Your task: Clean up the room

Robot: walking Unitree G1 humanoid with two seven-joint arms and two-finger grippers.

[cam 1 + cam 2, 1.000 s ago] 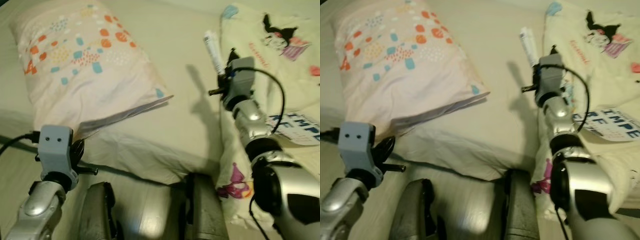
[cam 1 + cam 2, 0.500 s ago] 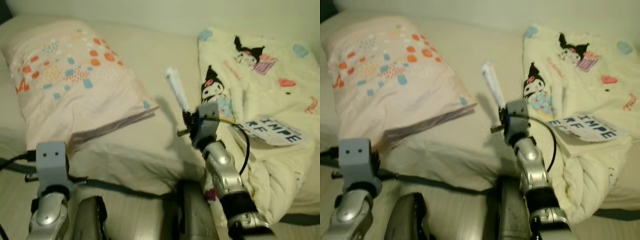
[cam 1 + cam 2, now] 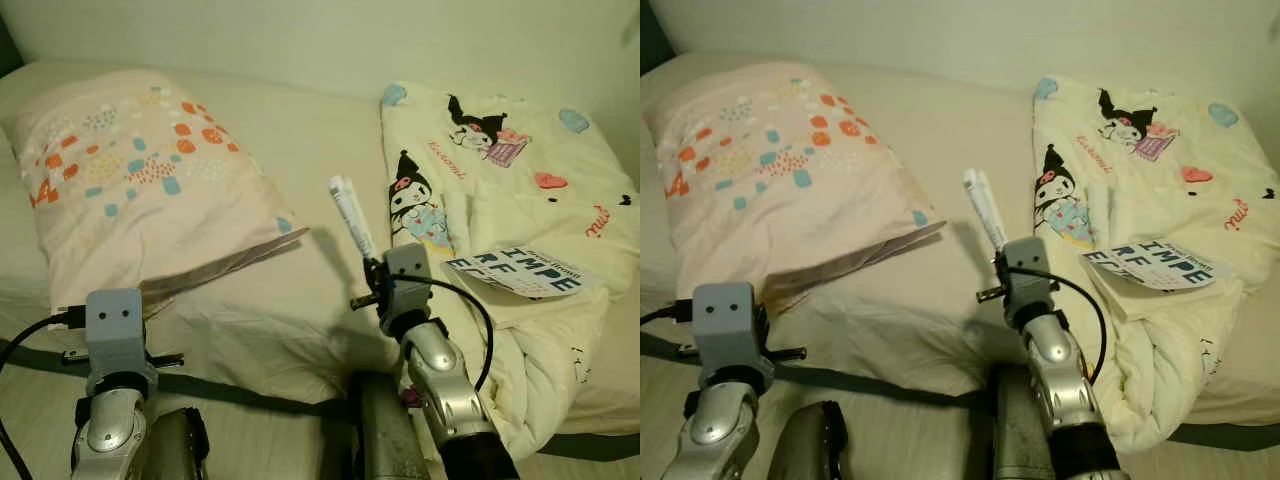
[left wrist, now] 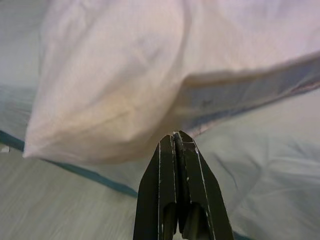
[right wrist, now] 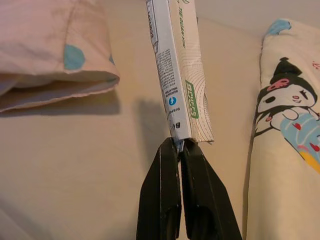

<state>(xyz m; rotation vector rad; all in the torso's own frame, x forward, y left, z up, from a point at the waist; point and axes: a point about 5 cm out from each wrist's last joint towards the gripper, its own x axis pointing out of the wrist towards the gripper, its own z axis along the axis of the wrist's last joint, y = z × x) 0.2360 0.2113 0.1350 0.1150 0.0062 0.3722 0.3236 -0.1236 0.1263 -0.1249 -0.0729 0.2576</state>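
A white empty packet with green and blue print (image 5: pixel 177 75) sticks up from my right gripper (image 5: pixel 178 142), which is shut on its lower end. It hangs above the cream sheet (image 3: pixel 320 130) in the middle of the bed, between the pillow and the blanket, also seen as the packet (image 3: pixel 348 213). My left gripper (image 4: pixel 176 135) is shut with nothing in it, low at the bed's near edge, pointing at the pink pillow's open end (image 4: pixel 150 85). The left arm (image 3: pixel 115 330) stands at lower left.
A pink pillow with orange and blue dots (image 3: pixel 140 170) lies on the bed's left. A cream cartoon-print blanket (image 3: pixel 500 160) covers the right, with a book (image 3: pixel 520 275) on it. A dark band (image 3: pixel 250 388) runs along the bed's near edge.
The view has pulled back and risen, showing more of the bed. My right arm has drawn back toward me with the packet held. The left gripper stays shut and low.
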